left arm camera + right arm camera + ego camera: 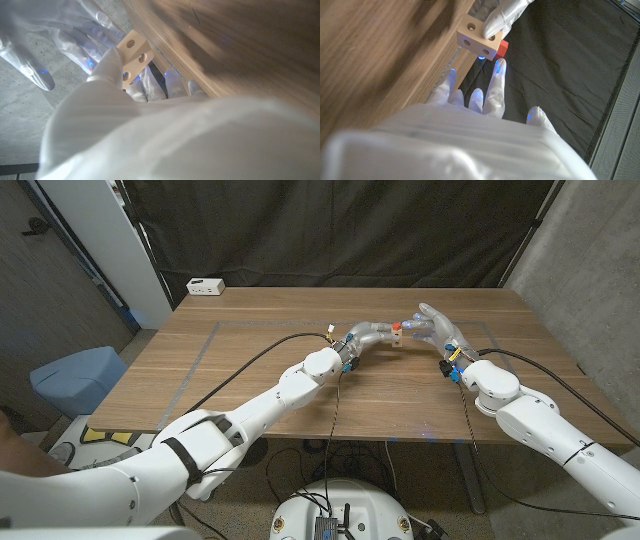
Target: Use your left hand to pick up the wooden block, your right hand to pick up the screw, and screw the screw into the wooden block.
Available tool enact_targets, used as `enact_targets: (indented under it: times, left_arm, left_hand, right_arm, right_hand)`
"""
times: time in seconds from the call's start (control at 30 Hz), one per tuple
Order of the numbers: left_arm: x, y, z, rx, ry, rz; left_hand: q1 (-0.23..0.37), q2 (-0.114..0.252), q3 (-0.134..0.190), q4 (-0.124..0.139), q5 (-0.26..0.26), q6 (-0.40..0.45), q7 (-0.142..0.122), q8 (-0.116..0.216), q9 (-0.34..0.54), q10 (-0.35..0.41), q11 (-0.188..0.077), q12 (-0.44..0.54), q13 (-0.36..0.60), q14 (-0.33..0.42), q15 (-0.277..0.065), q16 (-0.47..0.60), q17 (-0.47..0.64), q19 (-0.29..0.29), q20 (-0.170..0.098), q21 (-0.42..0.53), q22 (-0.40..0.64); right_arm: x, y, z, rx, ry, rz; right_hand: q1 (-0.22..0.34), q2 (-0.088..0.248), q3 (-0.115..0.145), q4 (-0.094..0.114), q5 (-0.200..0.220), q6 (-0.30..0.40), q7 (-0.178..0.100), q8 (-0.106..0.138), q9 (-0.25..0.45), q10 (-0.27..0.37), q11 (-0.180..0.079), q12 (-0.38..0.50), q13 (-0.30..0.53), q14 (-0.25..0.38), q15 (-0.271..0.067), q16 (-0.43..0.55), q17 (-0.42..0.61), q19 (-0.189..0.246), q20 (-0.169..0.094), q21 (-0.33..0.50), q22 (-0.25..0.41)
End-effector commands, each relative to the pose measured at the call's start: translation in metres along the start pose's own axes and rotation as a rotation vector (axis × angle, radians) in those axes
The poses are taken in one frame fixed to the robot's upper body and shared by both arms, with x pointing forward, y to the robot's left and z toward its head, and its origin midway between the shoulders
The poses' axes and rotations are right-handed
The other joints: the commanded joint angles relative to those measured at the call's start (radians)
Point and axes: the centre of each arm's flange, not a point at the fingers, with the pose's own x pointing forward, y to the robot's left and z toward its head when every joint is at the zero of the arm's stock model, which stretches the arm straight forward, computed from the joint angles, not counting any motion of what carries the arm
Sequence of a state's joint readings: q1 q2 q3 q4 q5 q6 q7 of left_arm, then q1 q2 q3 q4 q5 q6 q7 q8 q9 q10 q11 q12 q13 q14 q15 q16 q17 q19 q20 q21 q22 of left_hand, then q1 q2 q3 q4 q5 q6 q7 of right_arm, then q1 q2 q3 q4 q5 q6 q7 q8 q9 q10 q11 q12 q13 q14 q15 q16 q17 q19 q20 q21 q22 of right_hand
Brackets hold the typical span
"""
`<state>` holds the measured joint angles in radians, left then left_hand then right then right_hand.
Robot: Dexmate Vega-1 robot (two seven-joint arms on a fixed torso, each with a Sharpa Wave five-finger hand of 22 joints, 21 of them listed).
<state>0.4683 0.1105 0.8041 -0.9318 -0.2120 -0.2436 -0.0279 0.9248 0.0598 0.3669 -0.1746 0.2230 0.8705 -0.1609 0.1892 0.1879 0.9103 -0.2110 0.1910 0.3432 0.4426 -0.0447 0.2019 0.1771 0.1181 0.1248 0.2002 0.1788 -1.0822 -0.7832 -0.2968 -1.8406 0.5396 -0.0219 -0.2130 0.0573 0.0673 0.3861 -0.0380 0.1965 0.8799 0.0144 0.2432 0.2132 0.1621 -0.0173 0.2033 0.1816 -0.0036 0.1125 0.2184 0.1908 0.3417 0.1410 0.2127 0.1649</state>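
Two hands meet mid-table: left hand (372,335) grips wooden block (397,333) raised, holes exposed for screw (503,48); right hand (437,328) fingers spread wide, grip on screw unclear.

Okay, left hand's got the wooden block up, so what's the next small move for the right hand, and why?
Probably close the right hand on the red screw head and begin turning. The left hand holds the wooden block off the table, the red piece sits against the block's far side, and the right hand's fingers look spread beside it, not gripping.
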Motion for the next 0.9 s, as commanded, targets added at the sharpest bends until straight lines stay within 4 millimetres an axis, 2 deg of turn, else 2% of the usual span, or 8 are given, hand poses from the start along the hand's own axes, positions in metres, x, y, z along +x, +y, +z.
enact_targets:
  times: [0.03,0.27,0.43,0.5,0.57,0.9]
  left_arm:
    - [-0.0011,-0.0039,0.001,0.004,0.001,-0.007]
    - [-0.0014,-0.005,0.0017,0.004,0.0,-0.004]
    - [-0.0018,-0.0053,0.0019,0.006,0.0,-0.003]
    - [-0.0019,-0.0057,0.0021,0.007,0.0,-0.003]
    - [-0.0019,-0.0059,0.0024,0.007,-0.001,-0.003]
    - [-0.0022,-0.0063,0.0034,0.01,-0.004,-0.002]
  left_hand:
    - [0.005,0.014,0.02,0.017,0.003,0.026,0.008,0.009,0.005,0.012,-0.003,0.021,0.069,0.007,-0.05,0.001,0.003,-0.002,0.006,0.006,0.005]
    - [0.005,0.014,0.021,0.017,0.003,0.025,0.009,0.009,0.005,0.012,-0.003,0.021,0.069,0.008,-0.05,0.001,0.003,-0.001,0.006,0.006,0.005]
    - [0.005,0.014,0.021,0.017,0.003,0.025,0.01,0.009,0.005,0.012,-0.003,0.022,0.069,0.007,-0.051,0.001,0.003,-0.001,0.005,0.006,0.005]
    - [0.004,0.014,0.02,0.017,0.003,0.024,0.011,0.008,0.005,0.012,-0.003,0.022,0.069,0.008,-0.051,0.001,0.003,-0.001,0.005,0.006,0.005]
    - [0.004,0.014,0.02,0.018,0.003,0.024,0.01,0.008,0.005,0.012,-0.003,0.021,0.069,0.008,-0.051,0.001,0.003,-0.001,0.005,0.006,0.005]
    - [0.005,0.014,0.02,0.017,0.003,0.024,0.009,0.008,0.005,0.011,-0.003,0.021,0.069,0.007,-0.05,0.001,0.003,-0.001,0.006,0.006,0.005]
  right_arm:
    - [0.0003,-0.0045,0.0006,-0.004,-0.016,-0.012]
    - [0.0012,-0.0055,0.0004,-0.002,-0.011,-0.005]
    - [0.0023,-0.0055,-0.0005,0.004,-0.005,0.008]
    - [0.0026,-0.0055,-0.0009,0.0,-0.008,0.015]
    - [0.0031,-0.0055,-0.0011,-0.001,-0.008,0.023]
    - [0.0073,-0.0039,-0.002,0.005,-0.001,0.061]
  right_hand:
    - [0.007,-0.004,0.0,-0.006,0.004,-0.015,-0.001,-0.008,0.007,0.001,0.005,-0.005,0.003,0.001,0.007,0.0,0.001,0.011,0.0,0.001,0.003]
    - [0.005,-0.005,-0.001,-0.007,0.004,-0.061,-0.005,-0.022,0.014,-0.011,-0.001,-0.011,0.004,-0.003,0.011,-0.004,0.002,0.006,0.008,-0.008,0.003]
    - [0.0,-0.007,-0.002,-0.005,0.004,-0.101,-0.01,-0.037,0.013,-0.028,-0.008,-0.017,0.005,-0.018,0.018,-0.012,0.004,-0.026,0.022,-0.025,0.003]
    - [-0.006,-0.012,-0.006,-0.003,0.003,-0.146,-0.02,-0.053,0.011,-0.041,-0.009,-0.019,0.005,-0.03,0.024,-0.016,0.005,-0.038,0.027,-0.029,0.003]
    - [-0.009,-0.012,-0.007,-0.002,0.003,-0.158,-0.02,-0.056,0.01,-0.053,-0.004,-0.022,0.005,-0.036,0.028,-0.019,0.006,-0.044,0.032,-0.03,0.003]
    - [-0.024,-0.02,-0.017,0.006,0.004,-0.214,-0.032,-0.064,0.003,-0.093,-0.015,-0.025,0.005,-0.071,0.041,-0.027,0.008,-0.092,0.05,-0.039,0.003]
